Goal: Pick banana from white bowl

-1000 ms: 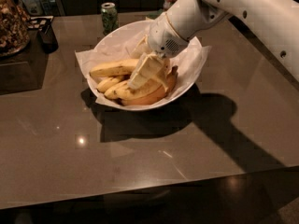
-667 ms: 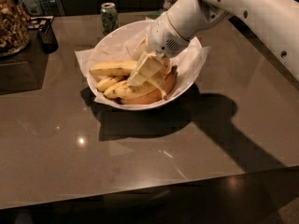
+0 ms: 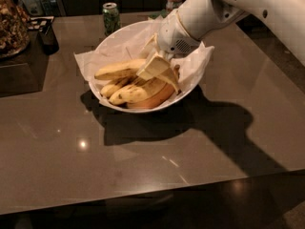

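Camera view: your pincer (image 3: pixel 159 73) sits low inside the white bowl (image 3: pixel 102 97), mid-bench (image 3: pixel 143 166), right on top of the fruit. The pincer is closed. The banana (image 3: pixel 136 92) lies in the bowl's front part, under the pincer. Green can (image 3: pixel 110 14) stands behind the bowl.

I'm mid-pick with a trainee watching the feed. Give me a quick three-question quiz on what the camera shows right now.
1. True or false: the end effector is down inside the white bowl, right over the bananas.
2. Where is the green can? A) in the bowl B) on the table, behind the bowl C) at the table's near edge
3. Fill in: the bowl is lined with crumpled white ____.
Key: 1 true; 2 B; 3 paper.
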Robot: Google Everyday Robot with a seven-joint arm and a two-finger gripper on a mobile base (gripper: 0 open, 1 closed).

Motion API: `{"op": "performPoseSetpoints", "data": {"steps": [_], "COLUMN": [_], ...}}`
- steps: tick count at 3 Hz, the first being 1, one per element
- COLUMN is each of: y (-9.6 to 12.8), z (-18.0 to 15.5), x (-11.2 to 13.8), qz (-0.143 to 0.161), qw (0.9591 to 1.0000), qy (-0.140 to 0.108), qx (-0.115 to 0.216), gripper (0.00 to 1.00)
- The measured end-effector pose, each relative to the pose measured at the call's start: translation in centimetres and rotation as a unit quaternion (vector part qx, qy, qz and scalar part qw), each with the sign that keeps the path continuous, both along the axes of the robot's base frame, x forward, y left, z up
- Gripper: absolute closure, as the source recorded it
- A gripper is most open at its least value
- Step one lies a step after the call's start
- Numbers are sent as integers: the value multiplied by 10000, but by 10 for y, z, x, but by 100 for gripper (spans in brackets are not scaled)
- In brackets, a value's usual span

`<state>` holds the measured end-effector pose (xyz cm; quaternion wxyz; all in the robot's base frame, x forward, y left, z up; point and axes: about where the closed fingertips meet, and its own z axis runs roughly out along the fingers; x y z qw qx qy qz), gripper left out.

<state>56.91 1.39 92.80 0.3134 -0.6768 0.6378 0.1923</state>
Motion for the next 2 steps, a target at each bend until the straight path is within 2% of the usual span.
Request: {"op": "performPoseSetpoints", "data": {"steps": [1,2], "y": [-5,-15], "z": [18,45], "x": [-13,-38], "qz": [52,265], "qw": [9997,9981], "qy": [-244,-469], "qx": [88,309], "gripper": [100,100]}}
